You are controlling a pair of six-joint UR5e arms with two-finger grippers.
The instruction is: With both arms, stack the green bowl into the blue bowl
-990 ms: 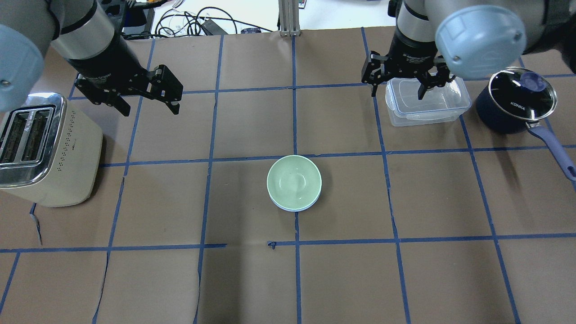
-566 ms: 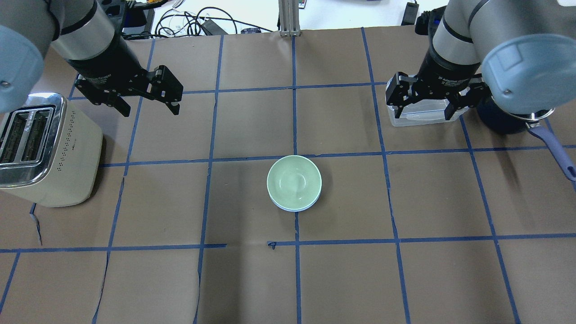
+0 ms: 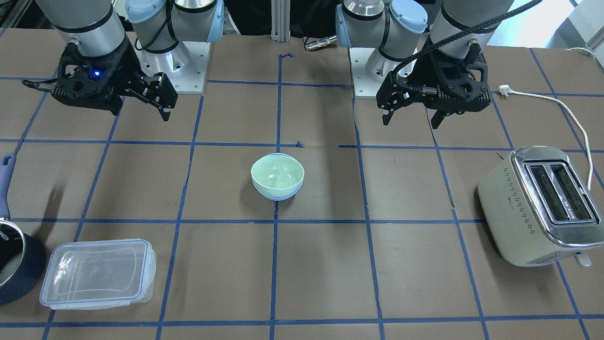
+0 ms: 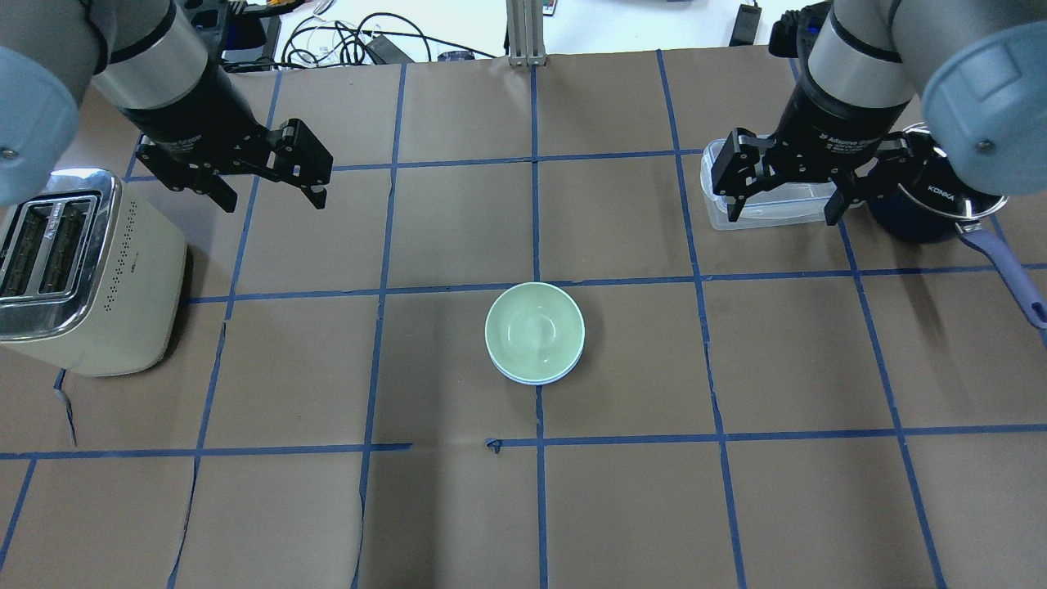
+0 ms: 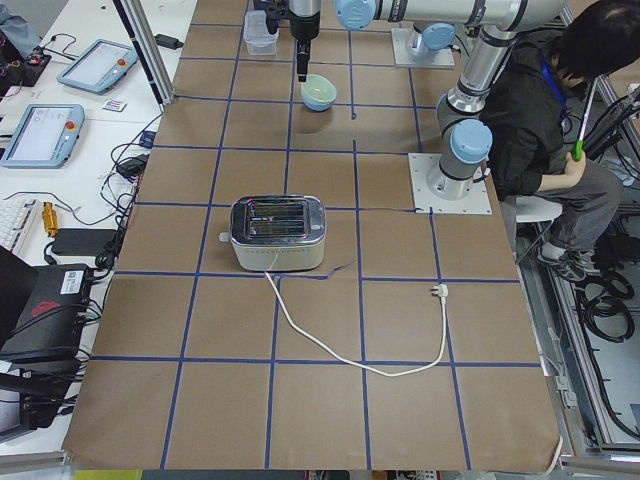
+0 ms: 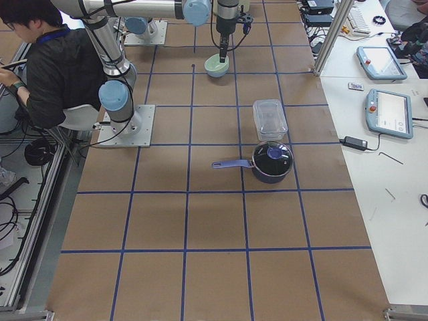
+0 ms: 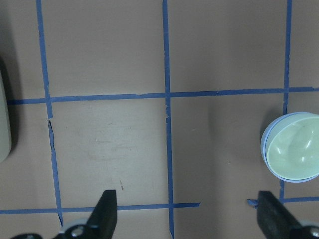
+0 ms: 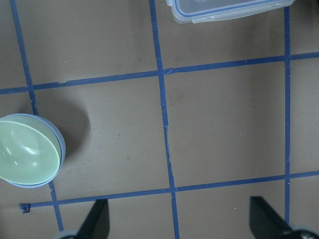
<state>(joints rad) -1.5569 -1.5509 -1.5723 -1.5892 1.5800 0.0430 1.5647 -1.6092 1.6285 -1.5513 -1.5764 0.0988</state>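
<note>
The green bowl (image 4: 535, 330) sits nested inside the blue bowl (image 4: 536, 380) at the table's middle; only the blue rim shows under it. The stack also shows in the front view, green bowl (image 3: 277, 175) in blue bowl (image 3: 277, 195). My left gripper (image 4: 272, 199) is open and empty, raised far back-left of the bowls. My right gripper (image 4: 781, 215) is open and empty, raised to the right of the bowls. The left wrist view shows the green bowl (image 7: 294, 152) at its right edge. The right wrist view shows it (image 8: 27, 154) at its left edge.
A cream toaster (image 4: 78, 270) stands at the left, its cord (image 3: 566, 111) trailing toward the robot's side. A clear lidded container (image 3: 96, 274) and a dark blue pot with glass lid (image 4: 924, 217) stand at the back right. A seated person (image 5: 560, 120) is behind the robot.
My right arm has swung to the right and a little nearer, its open gripper moving high above the table. The left arm and the stacked bowls have not moved.
</note>
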